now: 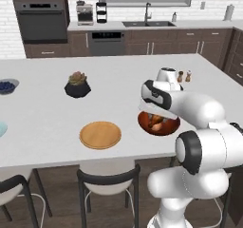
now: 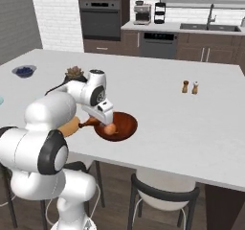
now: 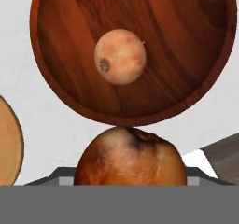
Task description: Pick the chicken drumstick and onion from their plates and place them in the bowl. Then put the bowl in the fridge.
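The chicken drumstick (image 3: 130, 157), a reddish-brown piece with glossy orange-brown meat, sat in your claw (image 2: 98, 122), right at the bottom of the hand view, just outside the near rim of the shallow, glossy reddish-brown wooden bowl (image 3: 186, 45). You could not see the finger tips themselves there, since the meat covered them, so how far apart they stood is not something you could read; the drumstick hung off the counter and against the hand, so you had it clamped. In the right base view its thin end (image 2: 85, 124) poked out to the left of the claw, beside the bowl (image 2: 125, 123).

The small round tan-orange onion (image 3: 120, 56) lay inside the bowl, slightly toward the near side, touching the bowl's floor.

From the left base view your white arm (image 1: 190, 110) hid only the far rim of the bowl (image 1: 163, 125), and its contents were hard to tell apart there. The tan wooden round plate (image 1: 100, 135) lay bare just left of the bowl; only its edge (image 3: 9, 146) showed in the hand view.

All this rested on a broad white island counter (image 2: 182, 123). Further off on it stood a dark patterned bowl with a plant (image 1: 77, 85), a small grey bowl of blueberries (image 1: 6, 86), and two little shakers (image 2: 190, 87). Dark chairs (image 1: 109, 184) stood under the near edge.
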### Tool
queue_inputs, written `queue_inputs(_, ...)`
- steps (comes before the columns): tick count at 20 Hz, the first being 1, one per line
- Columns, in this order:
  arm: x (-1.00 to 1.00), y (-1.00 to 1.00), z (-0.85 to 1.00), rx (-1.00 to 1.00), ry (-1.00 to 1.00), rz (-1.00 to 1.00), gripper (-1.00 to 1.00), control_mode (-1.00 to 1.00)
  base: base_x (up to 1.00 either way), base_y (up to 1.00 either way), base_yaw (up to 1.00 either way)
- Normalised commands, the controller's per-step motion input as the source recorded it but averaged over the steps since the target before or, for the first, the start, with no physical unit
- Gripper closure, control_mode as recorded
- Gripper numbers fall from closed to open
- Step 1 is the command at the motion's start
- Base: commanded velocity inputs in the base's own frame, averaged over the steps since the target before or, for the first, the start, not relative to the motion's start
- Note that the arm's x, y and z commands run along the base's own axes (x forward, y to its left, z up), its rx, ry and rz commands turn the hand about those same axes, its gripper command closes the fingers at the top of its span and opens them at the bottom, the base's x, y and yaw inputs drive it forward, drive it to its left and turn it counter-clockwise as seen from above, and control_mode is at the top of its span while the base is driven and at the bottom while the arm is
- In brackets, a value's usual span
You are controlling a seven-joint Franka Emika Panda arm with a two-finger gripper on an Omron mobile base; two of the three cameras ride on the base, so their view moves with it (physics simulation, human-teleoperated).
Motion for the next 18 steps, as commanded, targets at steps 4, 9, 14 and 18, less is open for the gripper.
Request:
queue_inputs(4, 0.75, -0.66, 0.00, 0.09, 0.10, 0.12, 1.00, -1.00, 0.25, -0.16, 0.03)
queue_inputs(9, 0.91, -0.82, -0.12, 0.06, 0.08, 0.21, 1.00, -1.00, 0.00, 0.00, 0.00)
queue_inputs(14, 0.99, -0.06, -0.47, -0.02, 0.03, 0.33, 1.00, -1.00, 0.00, 0.00, 0.00)
queue_inputs(18, 0.42, -0.06, -0.39, -0.01, 0.01, 0.35, 1.00, -1.00, 0.00, 0.00, 0.00)
